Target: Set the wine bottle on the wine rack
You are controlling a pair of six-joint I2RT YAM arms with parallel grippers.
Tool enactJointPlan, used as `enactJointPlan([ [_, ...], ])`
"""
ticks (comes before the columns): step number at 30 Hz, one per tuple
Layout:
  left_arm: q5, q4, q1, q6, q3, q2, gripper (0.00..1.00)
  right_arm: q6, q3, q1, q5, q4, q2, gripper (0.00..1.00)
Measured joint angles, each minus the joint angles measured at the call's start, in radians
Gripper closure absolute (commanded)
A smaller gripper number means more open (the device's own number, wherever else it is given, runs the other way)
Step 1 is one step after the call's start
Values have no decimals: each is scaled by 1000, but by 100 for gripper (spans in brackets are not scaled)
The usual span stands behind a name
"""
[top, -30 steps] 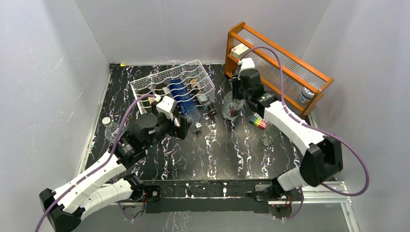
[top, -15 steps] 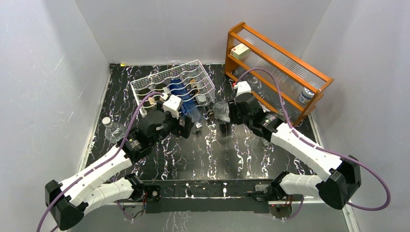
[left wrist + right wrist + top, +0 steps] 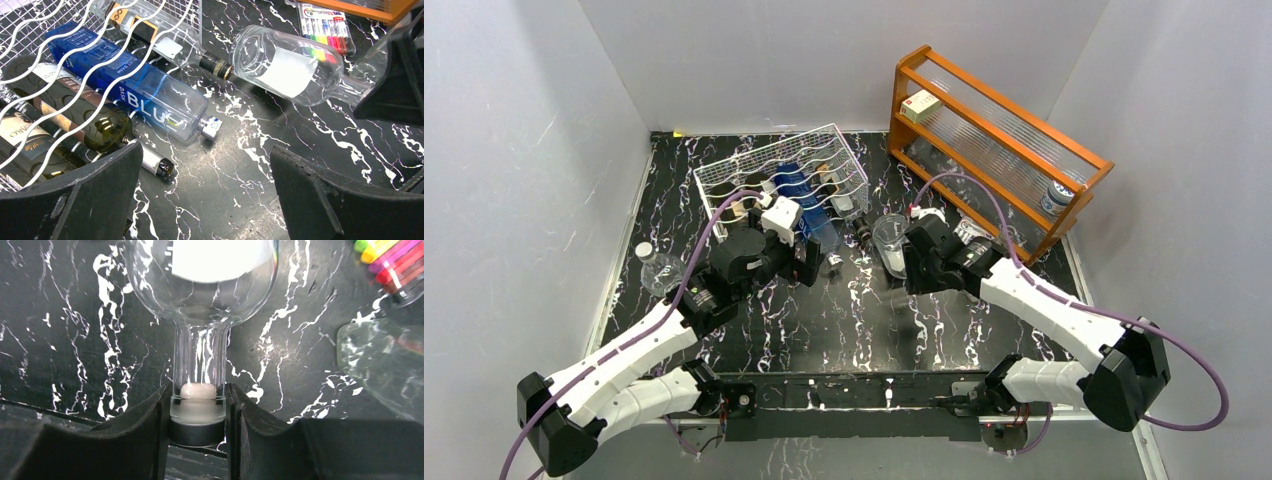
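Your black, white-veined table (image 3: 864, 320) carries an orange wooden shelf with clear panels (image 3: 1014, 140) at the back right and the white wire wine rack (image 3: 744, 175) at the back left. The rack's near mouth is crowded: a blue square bottle (image 3: 135, 87), a dark green bottle (image 3: 75, 115) and a clear bottle with a dark cap (image 3: 165, 35) poke out of it. The clear glass wine bottle (image 3: 285, 67) is outside the rack, just right of those necks, base towards them. Your right gripper (image 3: 199, 410) is clamped on its neck. Your left gripper (image 3: 205, 170) is spread wide and empty, facing the rack. A pack of coloured markers (image 3: 325, 27) lies by the shelf's foot.
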State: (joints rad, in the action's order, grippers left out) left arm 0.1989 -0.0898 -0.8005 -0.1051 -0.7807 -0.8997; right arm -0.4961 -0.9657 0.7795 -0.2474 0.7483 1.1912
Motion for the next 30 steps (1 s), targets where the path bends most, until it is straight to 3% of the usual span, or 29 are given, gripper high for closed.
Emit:
enactJointPlan([
  [15,4,0,0,6,0,0,2,-30,159,1,92,-130,139,98],
  [22,5,0,0,9,0,0,2,-47,184,2,93,-182,162,80],
  [30,6,0,0,10,0,-1,2,-51,197,2,69,-240,162,47],
])
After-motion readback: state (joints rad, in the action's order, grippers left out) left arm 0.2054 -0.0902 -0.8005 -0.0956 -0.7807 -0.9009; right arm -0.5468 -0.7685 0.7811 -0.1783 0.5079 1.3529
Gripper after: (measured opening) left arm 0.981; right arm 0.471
